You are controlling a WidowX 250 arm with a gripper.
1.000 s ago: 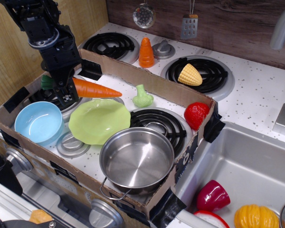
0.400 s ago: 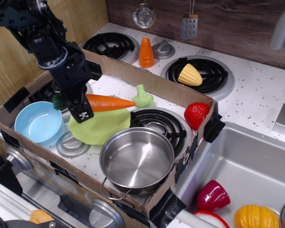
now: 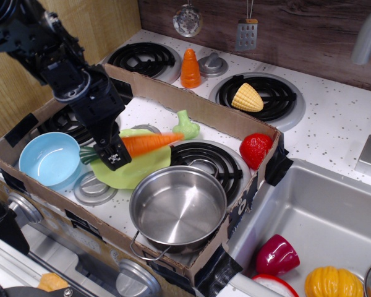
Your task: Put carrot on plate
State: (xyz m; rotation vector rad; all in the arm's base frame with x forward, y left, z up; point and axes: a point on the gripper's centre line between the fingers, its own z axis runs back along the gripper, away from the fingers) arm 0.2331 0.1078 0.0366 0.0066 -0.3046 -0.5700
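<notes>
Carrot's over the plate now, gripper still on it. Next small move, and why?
Probably lower a touch, then open. The gripper holds the carrot by its green end, lying across the green plate, with its tip pointing toward the toy broccoli. Whether the carrot already touches the plate cannot be told, so a short descent first should keep it from bouncing or rolling off toward the steel pot.

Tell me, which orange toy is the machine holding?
The long carrot with green leaves, gripped above the lime-green plate; the stubby orange cone stands untouched between the back burners.

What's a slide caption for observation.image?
Gripper holds the carrot low over the green plate, beside a steel pot.
</notes>
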